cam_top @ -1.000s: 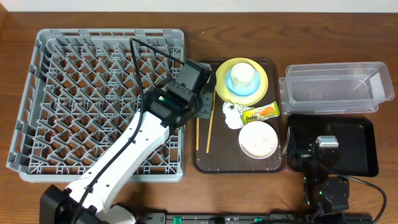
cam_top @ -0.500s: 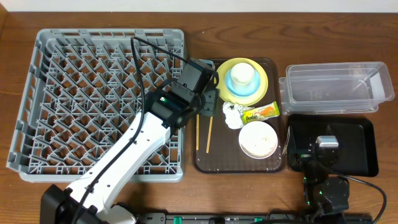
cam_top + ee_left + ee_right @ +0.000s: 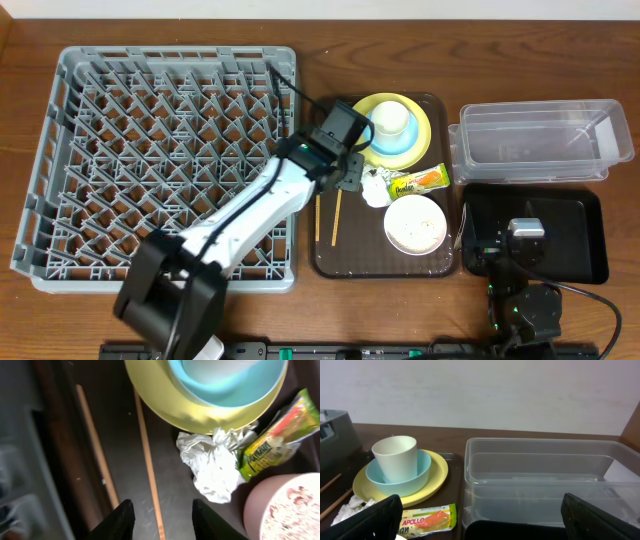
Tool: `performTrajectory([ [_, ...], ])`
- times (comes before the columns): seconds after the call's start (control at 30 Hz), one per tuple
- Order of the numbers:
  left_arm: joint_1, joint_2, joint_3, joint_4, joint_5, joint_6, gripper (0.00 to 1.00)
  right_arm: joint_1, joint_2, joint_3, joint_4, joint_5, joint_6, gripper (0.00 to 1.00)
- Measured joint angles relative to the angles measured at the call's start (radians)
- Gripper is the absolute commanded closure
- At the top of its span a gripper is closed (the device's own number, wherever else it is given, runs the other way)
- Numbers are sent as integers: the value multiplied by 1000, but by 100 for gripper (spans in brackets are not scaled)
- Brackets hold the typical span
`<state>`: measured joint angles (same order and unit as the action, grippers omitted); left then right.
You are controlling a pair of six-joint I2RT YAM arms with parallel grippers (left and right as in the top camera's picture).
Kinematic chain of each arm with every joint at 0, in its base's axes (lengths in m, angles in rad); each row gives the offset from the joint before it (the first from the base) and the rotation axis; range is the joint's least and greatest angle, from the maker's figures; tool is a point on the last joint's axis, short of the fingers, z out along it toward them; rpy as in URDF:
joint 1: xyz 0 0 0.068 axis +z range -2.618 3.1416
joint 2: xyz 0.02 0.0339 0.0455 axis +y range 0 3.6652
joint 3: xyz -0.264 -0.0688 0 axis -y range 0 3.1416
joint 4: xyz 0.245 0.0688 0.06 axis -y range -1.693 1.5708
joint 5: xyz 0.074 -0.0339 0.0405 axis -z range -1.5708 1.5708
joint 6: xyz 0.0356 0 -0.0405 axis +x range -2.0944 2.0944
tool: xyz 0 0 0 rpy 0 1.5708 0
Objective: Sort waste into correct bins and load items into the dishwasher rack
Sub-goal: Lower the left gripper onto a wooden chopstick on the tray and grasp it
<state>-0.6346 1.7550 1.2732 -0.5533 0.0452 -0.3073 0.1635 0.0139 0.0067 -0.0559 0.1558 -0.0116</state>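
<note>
Grey rack (image 3: 160, 160) is set at left. Left tool (image 3: 160, 522) is held over the brown tray (image 3: 325, 258), jaws apart, one chopstick (image 3: 148, 460) seen between them. Tissue (image 3: 212, 462) and wrapper (image 3: 275, 440) are found just right of it. Right tool (image 3: 480, 522) is spread wide above the black tray (image 3: 580, 225).

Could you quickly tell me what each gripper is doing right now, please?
Left gripper: open, above a chopstick, not gripping.
Right gripper: open, empty.

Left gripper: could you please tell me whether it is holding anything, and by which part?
Nothing is held: the left gripper stands open, with one chopstick lying ungripped below it.
</note>
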Motion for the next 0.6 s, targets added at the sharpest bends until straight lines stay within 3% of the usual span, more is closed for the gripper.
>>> performTrajectory([
  [0.17,-8,29,-5,29,0,1,69,0,0,0,0,0,0,1],
  [0.6,-16,87,-5,81,0,1,72,0,0,0,0,0,0,1],
])
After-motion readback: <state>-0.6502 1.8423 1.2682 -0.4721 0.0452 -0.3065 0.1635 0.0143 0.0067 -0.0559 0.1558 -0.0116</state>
